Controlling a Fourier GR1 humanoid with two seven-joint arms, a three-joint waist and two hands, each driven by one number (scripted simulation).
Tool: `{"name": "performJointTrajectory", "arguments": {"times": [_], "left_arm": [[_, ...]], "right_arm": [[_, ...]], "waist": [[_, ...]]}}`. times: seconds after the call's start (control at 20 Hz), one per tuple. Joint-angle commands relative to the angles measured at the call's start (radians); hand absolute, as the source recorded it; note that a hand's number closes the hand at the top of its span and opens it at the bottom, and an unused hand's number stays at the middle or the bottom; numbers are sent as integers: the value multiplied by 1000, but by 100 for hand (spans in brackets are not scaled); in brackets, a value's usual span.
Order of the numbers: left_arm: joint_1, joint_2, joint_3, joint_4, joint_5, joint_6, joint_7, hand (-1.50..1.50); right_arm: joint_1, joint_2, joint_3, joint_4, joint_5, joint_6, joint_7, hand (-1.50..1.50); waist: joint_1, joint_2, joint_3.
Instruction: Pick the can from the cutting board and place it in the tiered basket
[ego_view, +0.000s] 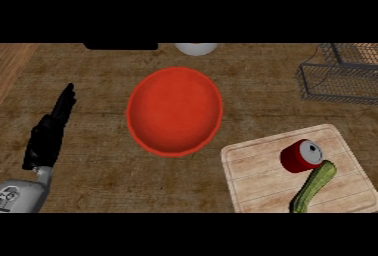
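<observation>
Matt, worn wooden counter (88, 70); pale planked wooden cutting board (258, 175); red can (301, 156) with a metallic lid; wire-mesh basket (336, 80); smooth matt red plate (175, 111)

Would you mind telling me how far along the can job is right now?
Nothing looks done yet: the can stands upright on the cutting board, touching a green vegetable. Nothing is in hand; the left hand rests open at the view's left, and the right hand is out of view. Picking the can and placing it in the tiered basket remains.
</observation>
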Motion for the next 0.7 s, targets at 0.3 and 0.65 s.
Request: {"name": "performJointTrajectory", "arguments": {"times": [0.3, 0.65], "left_arm": [[9, -33, 29, 34, -39, -27, -35, 0], [-1, -35, 59, 38, -41, -53, -25, 0]], "right_arm": [[-194, 134, 164, 91, 65, 31, 257, -150], [-272, 172, 260, 156, 73, 74, 351, -150]], "waist": [[0, -1, 2], [2, -1, 1]]}}
